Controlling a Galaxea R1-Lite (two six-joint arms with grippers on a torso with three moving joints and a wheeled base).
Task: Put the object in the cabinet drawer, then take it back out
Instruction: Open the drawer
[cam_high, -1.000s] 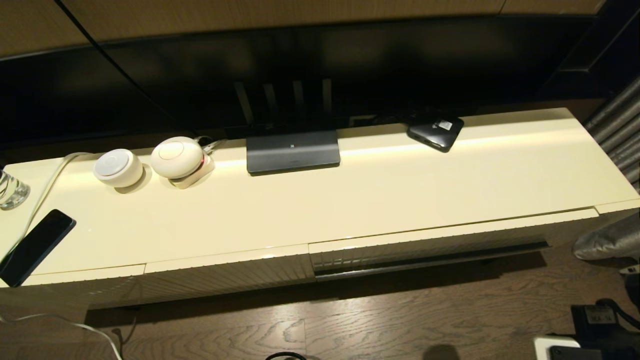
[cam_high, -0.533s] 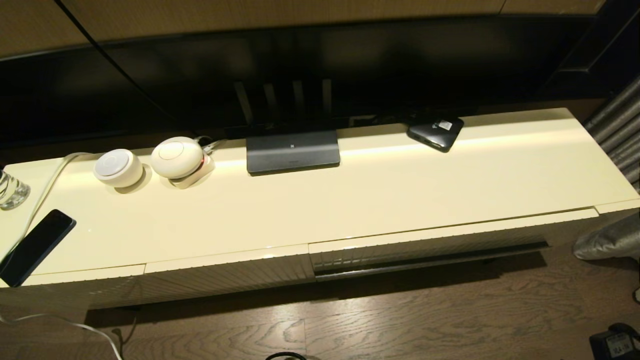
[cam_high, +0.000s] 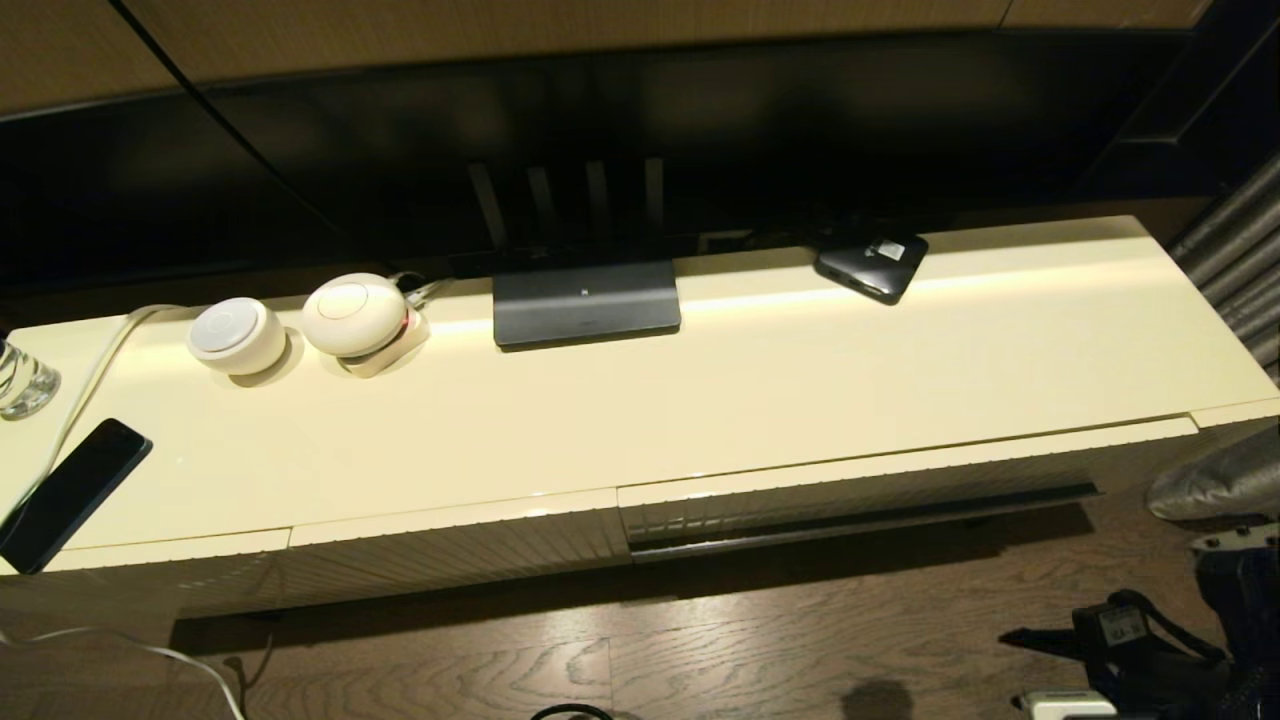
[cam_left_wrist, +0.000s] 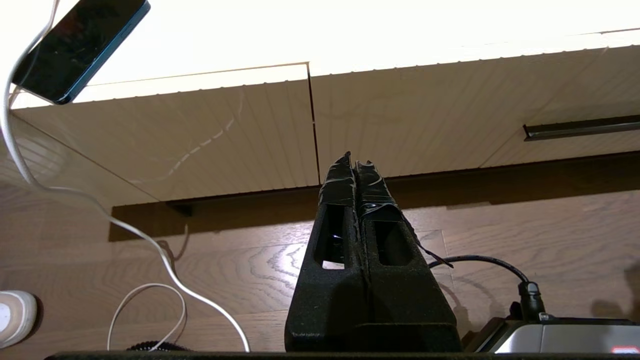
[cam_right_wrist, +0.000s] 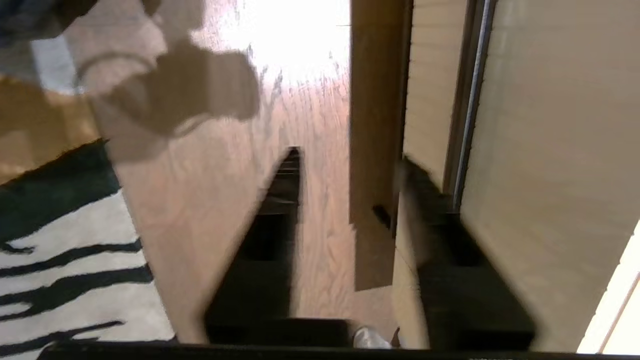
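Observation:
The object is in view. The cabinet drawer (cam_high: 900, 488) is the wide ribbed cream front with a dark lower strip, right of centre, and it looks pushed in. It also shows as the drawer (cam_left_wrist: 600, 95) and, close up, the drawer (cam_right_wrist: 525, 125). My right arm (cam_high: 1135, 650) is low over the floor at the bottom right, in front of the drawer's right end. The right gripper (cam_right_wrist: 350, 160) is open with only floor between its fingers, one finger close to the cabinet front. My left gripper (cam_left_wrist: 356, 162) is shut on nothing, low before the cabinet's left panels.
On the cabinet top stand a phone (cam_high: 70, 492), a glass (cam_high: 22, 378), two white round devices (cam_high: 300, 325), a dark base plate (cam_high: 585, 303) and a small flat black box (cam_high: 872, 262). White cables (cam_left_wrist: 165, 260) trail on the floor. A striped rug (cam_right_wrist: 60, 260) lies nearby.
My right arm dropped almost out of the head view at the bottom right corner, then came back in, reaching farther left along the floor.

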